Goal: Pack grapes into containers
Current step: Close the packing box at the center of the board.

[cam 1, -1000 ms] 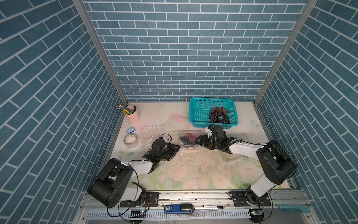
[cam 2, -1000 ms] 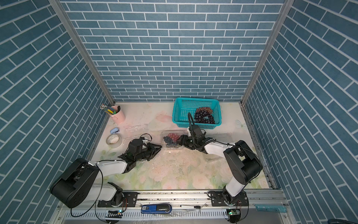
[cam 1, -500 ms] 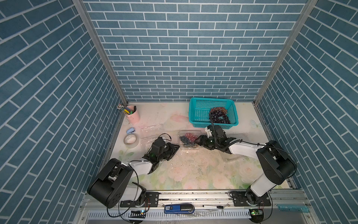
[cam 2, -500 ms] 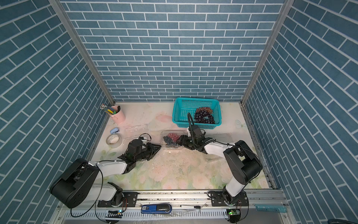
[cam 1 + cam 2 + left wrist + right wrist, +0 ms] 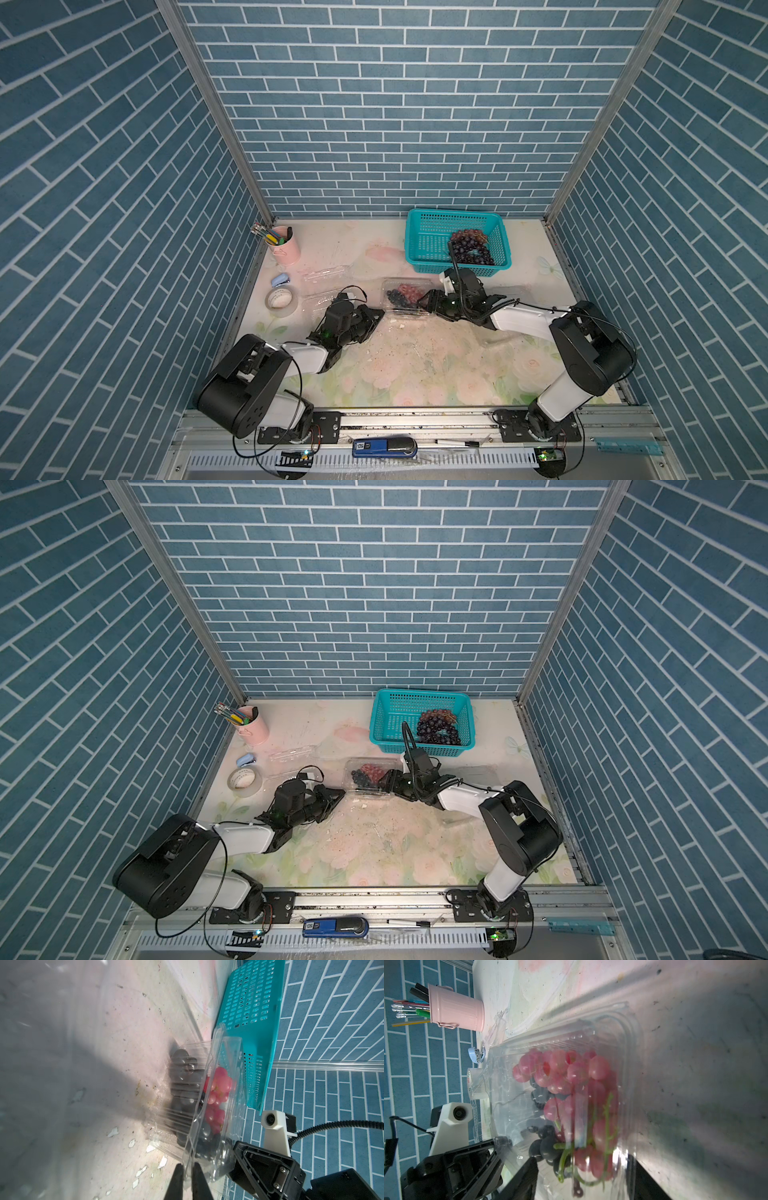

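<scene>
- Grapes (image 5: 404, 292), red + dark, are lying in a clear box (image 5: 411, 317), just below mid-frame in both top views.
- L claw (image 5: 187, 1167) is pinching together on the box rim, at bottom of L wrist view.
- R claw (image 5: 424, 301) is straddling the box's other end, jaws wide. Can't tell if it's pressing.
- Step, prob.: lid is being pressed shut on this box.
- Next is calling for an even squeeze along the rim w/o crushing thin plastic, then moving more fruit from basket (image 5: 424, 241), upper right, to spare boxes (image 5: 324, 274), left of centre.
</scene>
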`<action>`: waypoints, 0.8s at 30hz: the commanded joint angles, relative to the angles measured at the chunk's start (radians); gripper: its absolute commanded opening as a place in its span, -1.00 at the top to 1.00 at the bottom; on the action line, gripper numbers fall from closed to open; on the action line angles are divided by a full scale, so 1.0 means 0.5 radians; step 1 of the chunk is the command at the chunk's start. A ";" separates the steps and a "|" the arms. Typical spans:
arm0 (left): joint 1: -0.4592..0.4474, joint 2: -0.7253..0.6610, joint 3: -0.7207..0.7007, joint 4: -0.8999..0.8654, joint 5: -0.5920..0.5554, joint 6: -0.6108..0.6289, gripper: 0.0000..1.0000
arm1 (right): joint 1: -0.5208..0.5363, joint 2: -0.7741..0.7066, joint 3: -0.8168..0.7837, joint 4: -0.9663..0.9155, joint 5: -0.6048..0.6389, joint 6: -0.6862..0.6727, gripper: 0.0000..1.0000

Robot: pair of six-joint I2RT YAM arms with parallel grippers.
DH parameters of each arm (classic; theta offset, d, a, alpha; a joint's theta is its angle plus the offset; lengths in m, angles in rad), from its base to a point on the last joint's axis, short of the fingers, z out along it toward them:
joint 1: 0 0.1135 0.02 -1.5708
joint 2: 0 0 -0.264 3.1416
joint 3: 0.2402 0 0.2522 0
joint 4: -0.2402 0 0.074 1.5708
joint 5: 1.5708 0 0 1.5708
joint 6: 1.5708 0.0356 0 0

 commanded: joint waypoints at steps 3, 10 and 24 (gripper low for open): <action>-0.009 0.028 -0.044 -0.009 -0.055 0.033 0.81 | 0.019 0.032 -0.007 -0.019 -0.018 0.048 -0.32; -0.010 0.043 -0.050 0.020 -0.046 0.029 0.76 | 0.020 0.039 0.002 -0.028 -0.024 0.046 -0.32; 0.051 -0.810 0.199 -1.273 -0.195 0.429 -0.33 | 0.020 -0.037 0.056 -0.233 0.045 -0.094 -0.32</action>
